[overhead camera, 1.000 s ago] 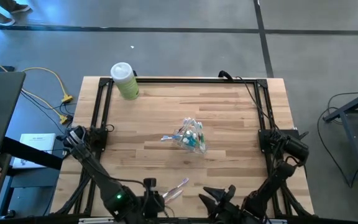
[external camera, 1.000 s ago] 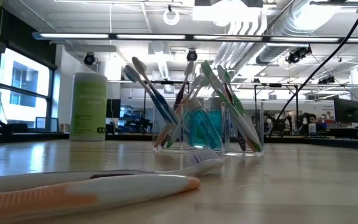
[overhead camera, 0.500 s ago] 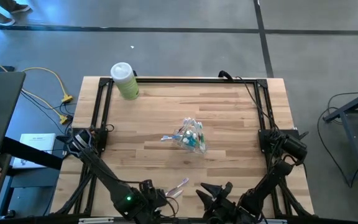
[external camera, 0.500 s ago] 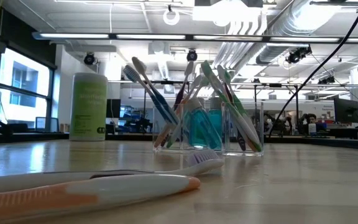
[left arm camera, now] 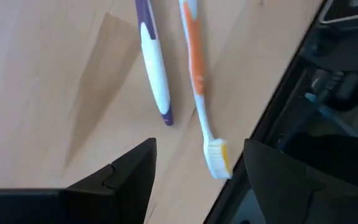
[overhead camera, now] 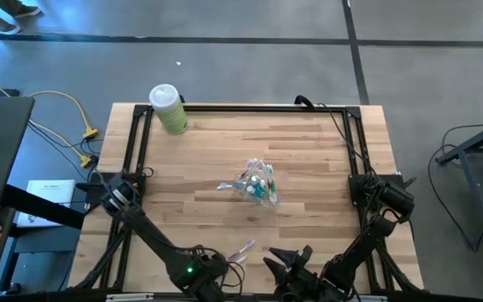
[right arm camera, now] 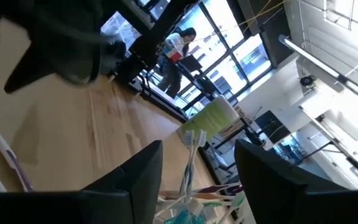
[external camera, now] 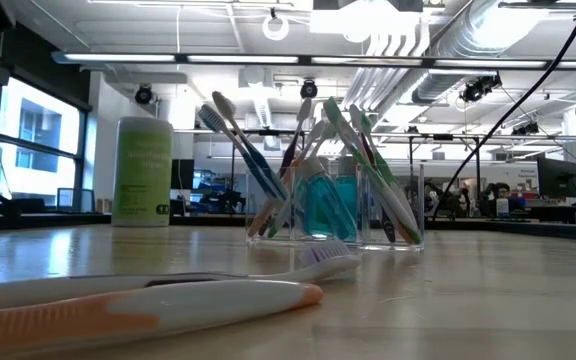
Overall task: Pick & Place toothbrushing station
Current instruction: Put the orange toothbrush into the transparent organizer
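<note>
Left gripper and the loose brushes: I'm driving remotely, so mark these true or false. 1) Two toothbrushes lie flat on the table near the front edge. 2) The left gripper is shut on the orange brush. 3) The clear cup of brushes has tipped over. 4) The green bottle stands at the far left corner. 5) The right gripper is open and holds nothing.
1) True: an orange-and-white toothbrush and a purple-and-white toothbrush lie flat side by side.
2) False: the left gripper is open above them, holding nothing.
3) False: the clear cup stands upright mid-table.
4) True: the green bottle is there.
5) True: the right gripper is open and empty.
</note>
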Controlling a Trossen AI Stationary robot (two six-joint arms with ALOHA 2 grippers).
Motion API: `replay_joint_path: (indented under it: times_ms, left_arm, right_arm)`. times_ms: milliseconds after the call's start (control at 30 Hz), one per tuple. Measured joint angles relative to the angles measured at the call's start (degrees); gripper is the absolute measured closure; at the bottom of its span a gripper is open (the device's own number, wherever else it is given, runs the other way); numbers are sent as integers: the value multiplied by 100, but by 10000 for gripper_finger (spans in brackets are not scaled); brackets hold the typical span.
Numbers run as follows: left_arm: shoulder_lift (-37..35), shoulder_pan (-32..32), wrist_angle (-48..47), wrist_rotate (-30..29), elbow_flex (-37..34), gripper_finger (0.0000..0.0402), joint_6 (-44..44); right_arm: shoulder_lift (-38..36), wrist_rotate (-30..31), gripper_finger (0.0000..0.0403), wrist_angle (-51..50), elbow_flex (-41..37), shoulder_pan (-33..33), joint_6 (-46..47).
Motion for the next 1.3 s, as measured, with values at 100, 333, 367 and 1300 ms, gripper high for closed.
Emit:
replay_joint_path:
  times_ms: [100, 333, 367, 1300]
  left_arm:
    - [113, 11, 7, 60, 0, 170, -155]
    - [231, 84, 29, 279, 1, 170, -705]
    - [234, 96, 21, 273, 2, 170, -708]
    - [660, 274, 311, 847, 20, 170, -875]
  right_arm:
    - [0, -101, 210, -1, 0, 0, 181]
    - [0, -302, 210, -2, 1, 13, 362]
    - [0, -304, 210, -2, 0, 21, 362]
    - [4, -584, 210, -2, 1, 84, 364]
